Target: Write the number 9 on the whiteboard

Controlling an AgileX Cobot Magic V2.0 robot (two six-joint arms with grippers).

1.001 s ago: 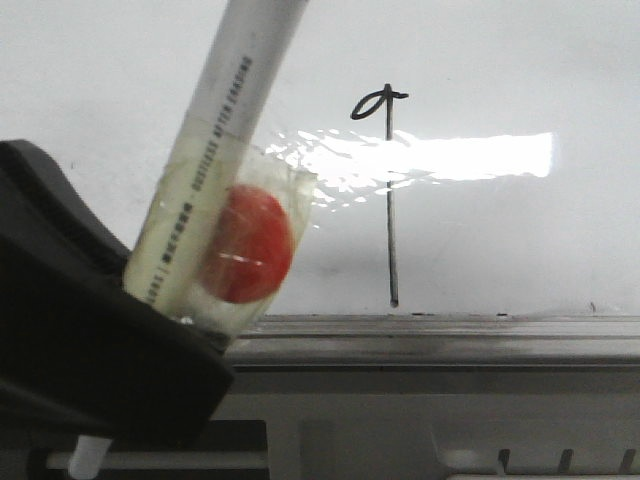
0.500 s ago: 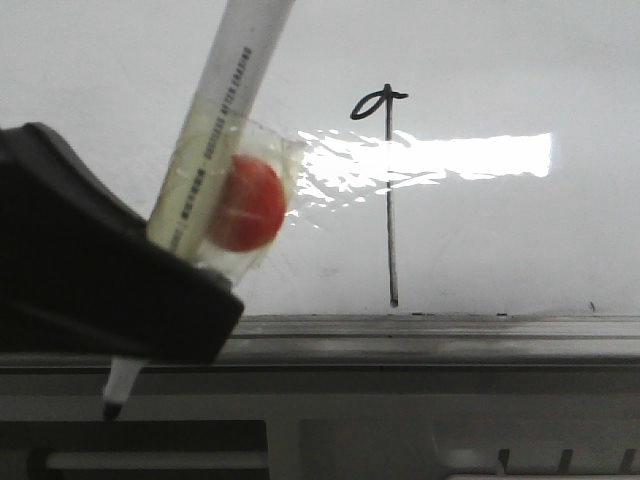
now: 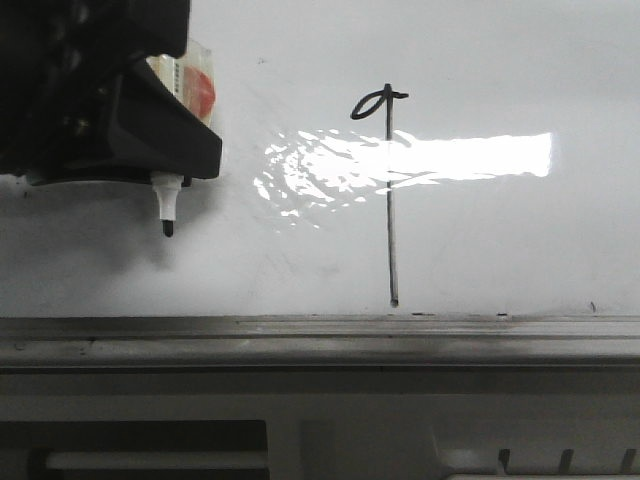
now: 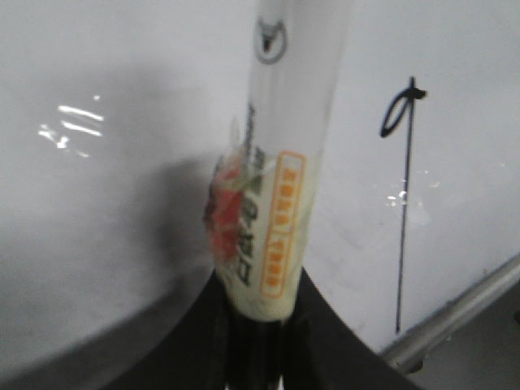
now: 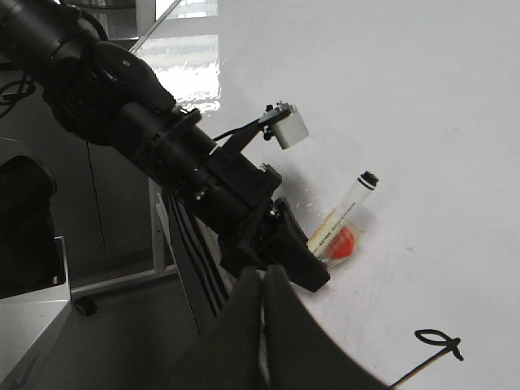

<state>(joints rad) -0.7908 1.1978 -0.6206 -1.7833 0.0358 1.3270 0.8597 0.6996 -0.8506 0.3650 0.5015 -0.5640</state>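
There is one whiteboard (image 3: pixel 480 240) and on it one number 9 (image 3: pixel 388 190), a long straight stroke with a small flat loop at its top, drawn near the grey edge rail (image 3: pixel 400 330). One marker (image 3: pixel 166 205) with tape and a red spot on its body is gripped by the left end effector (image 3: pixel 150 150), and its dark tip is well apart from the number 9. The right end effector (image 5: pixel 262 325) appears only in its own wrist view, with its two fingers pressed together and nothing between them.
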